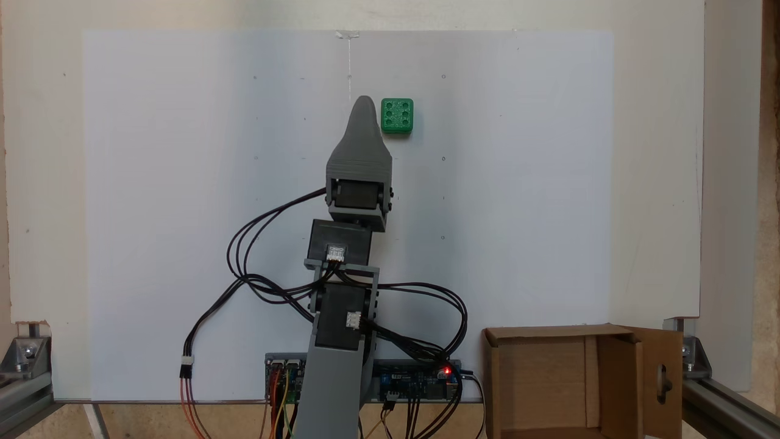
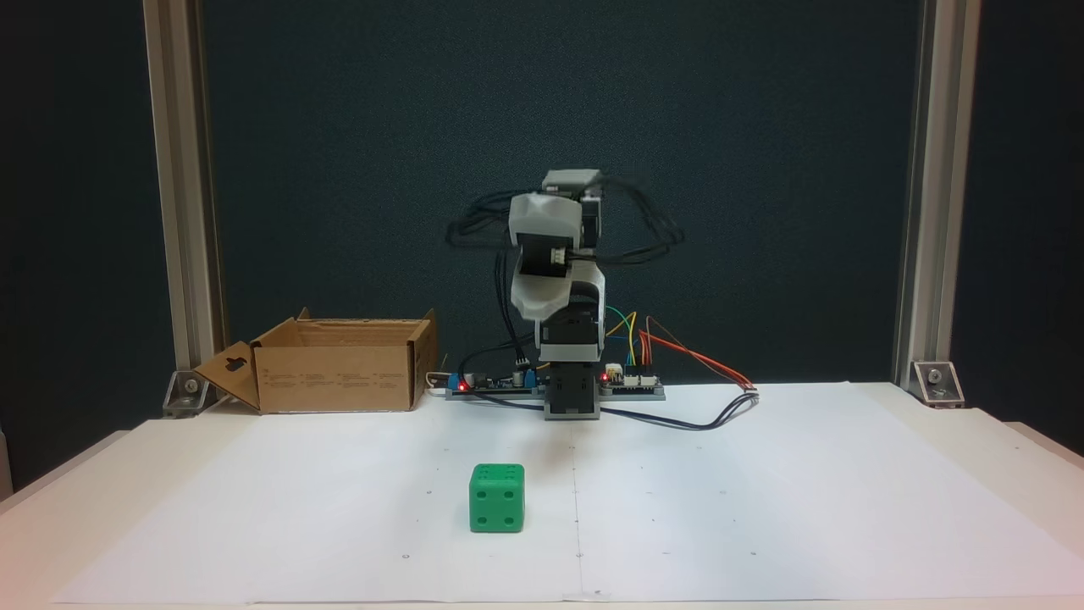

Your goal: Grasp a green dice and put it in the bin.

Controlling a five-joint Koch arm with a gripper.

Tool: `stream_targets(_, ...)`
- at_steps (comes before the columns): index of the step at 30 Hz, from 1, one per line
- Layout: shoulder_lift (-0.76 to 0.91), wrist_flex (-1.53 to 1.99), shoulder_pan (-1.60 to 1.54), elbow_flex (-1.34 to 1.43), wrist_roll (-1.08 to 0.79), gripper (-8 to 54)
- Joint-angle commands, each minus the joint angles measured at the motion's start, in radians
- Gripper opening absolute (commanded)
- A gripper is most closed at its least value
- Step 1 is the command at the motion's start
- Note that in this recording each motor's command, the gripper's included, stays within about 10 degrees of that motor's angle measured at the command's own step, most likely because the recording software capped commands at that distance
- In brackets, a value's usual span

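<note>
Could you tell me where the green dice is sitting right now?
The green dice rests on the white sheet, just right of the end effector tip in the top-down fixed view, far from the bin.

We see a bright green dice [image 1: 397, 115] with six recessed round pips on top, a plain brown cardboard bin [image 1: 551, 384], a grey arm [image 1: 359, 160] trailing black cables, and a white table [image 2: 762, 525].

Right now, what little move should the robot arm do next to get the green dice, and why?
Probably swing a little to the right in the top-down fixed view and lower toward the green dice. The gripper hangs just left of it there and is held up off the sheet in the front fixed view, so nothing is grasped yet. The bin waits beside the base.
</note>
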Motion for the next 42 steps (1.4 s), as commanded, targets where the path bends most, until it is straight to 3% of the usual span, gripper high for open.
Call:
stream_targets(1,0.103,0.161,0.011,-0.123,0.061,43.0)
stream_targets(8,0.066,0.624,0.012,-0.195,0.092,43.0)
stream_targets(21,-0.402,1.483,0.06,-0.85,0.11,43.0)
stream_targets(30,-0.67,1.528,0.086,-1.124,0.023,43.4)
stream_targets(36,-0.75,1.502,0.1,-1.146,-0.144,43.8)
stream_targets(42,-0.801,1.488,0.112,-1.155,-0.193,44.3)
